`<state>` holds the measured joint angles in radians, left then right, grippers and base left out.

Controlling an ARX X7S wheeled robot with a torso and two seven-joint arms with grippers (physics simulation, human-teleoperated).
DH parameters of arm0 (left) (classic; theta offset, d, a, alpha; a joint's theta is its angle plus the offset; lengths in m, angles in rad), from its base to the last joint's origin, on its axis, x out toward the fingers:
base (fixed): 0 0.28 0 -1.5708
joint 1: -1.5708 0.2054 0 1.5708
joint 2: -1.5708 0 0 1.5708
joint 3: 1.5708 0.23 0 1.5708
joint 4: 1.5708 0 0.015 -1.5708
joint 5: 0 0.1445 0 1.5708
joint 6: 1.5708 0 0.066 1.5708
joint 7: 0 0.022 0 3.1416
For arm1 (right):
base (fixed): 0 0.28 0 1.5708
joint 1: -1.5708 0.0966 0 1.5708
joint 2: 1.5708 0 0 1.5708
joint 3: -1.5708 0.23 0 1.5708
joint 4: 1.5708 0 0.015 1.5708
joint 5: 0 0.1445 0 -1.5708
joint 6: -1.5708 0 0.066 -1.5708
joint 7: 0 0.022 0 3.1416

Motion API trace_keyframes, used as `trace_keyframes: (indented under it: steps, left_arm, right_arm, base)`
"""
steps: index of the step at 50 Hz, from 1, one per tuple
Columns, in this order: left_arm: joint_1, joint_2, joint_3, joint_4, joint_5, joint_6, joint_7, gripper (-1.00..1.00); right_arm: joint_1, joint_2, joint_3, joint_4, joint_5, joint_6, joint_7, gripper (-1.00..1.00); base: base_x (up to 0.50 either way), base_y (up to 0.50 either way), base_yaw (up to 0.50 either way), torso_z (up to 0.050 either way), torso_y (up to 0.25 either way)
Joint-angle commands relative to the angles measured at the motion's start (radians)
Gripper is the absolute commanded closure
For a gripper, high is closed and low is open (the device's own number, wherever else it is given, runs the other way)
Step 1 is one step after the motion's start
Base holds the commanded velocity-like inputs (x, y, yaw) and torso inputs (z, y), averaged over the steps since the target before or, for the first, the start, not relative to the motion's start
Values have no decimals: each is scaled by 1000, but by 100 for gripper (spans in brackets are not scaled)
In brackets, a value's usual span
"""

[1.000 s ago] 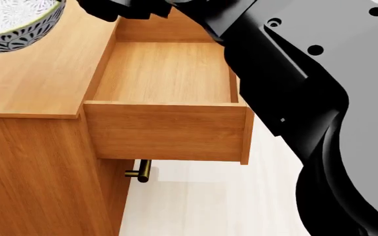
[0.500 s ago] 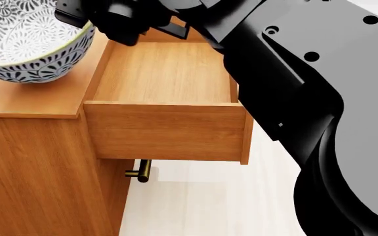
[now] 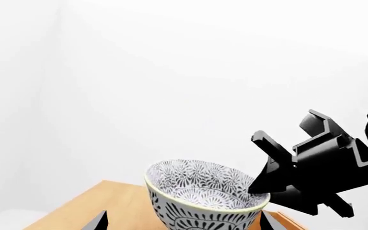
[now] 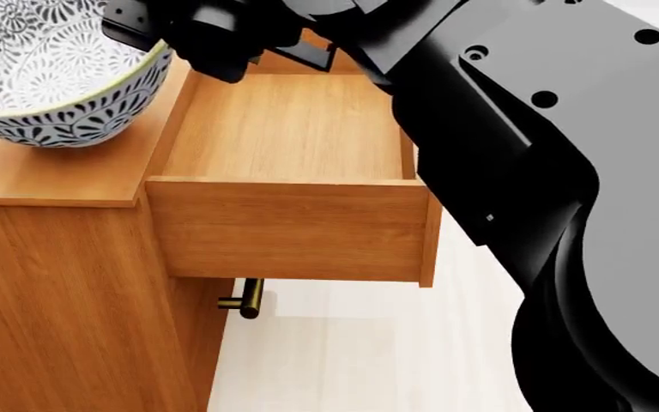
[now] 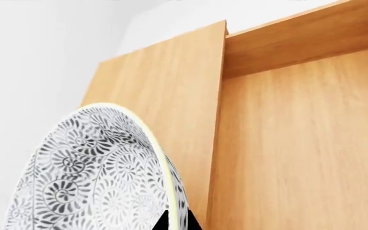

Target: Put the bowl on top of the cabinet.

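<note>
Round deep ceramic bowl (image 4: 49, 73), white with dense blue-black floral pattern and thin yellow-green rim, held tilted just over the flat top of the large orange-brown wood-grain cabinet (image 4: 55, 172). Held near the top's right edge, just beside the open drawer (image 4: 289, 227), and set back from the front edge with a strip of bare wood before it. Partly cut off by the head view's upper left border.

Black right gripper (image 4: 198, 34) at the bowl's right rim, over the line where cabinet top meets drawer. Rim pinched between the jaws: in the left wrist view, one finger (image 3: 267, 175) inside the bowl (image 3: 203, 199) and the gripper body (image 3: 327, 172) outside the wall. In the right wrist view, patterned bowl wall (image 5: 94, 167) close to the lens, a dark fingertip at its rim, cabinet top (image 5: 165, 76) and drawer floor beyond.

Drawer pulled well out, interior bare wood, front panel overhanging the pale floor (image 4: 353, 360). Brass-coloured bar handle (image 4: 247, 299) projecting below the drawer front. Black right arm (image 4: 501, 129) filling the space right of the drawer.

Left gripper: only two dark finger tips (image 3: 101, 221) at the left wrist view's lower border, set well apart, touching nothing. White wall behind the cabinet top in that view.
</note>
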<state>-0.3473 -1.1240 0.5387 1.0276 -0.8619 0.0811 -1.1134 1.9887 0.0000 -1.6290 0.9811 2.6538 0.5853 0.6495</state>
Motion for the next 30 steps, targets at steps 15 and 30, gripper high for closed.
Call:
trace_keyframes:
  steps: [15,30]
  left_arm:
    - [-18,-30,18,4,-6,29,-22,-100]
    - [-25,-40,35,3,1,45,-29,-100]
  right_arm:
    - [4,0,17,12,-8,-4,-28,-100]
    - [20,0,15,27,-7,0,-36,-100]
  base:
    - [0,0,0,0,0]
    - [0,0,0,0,0]
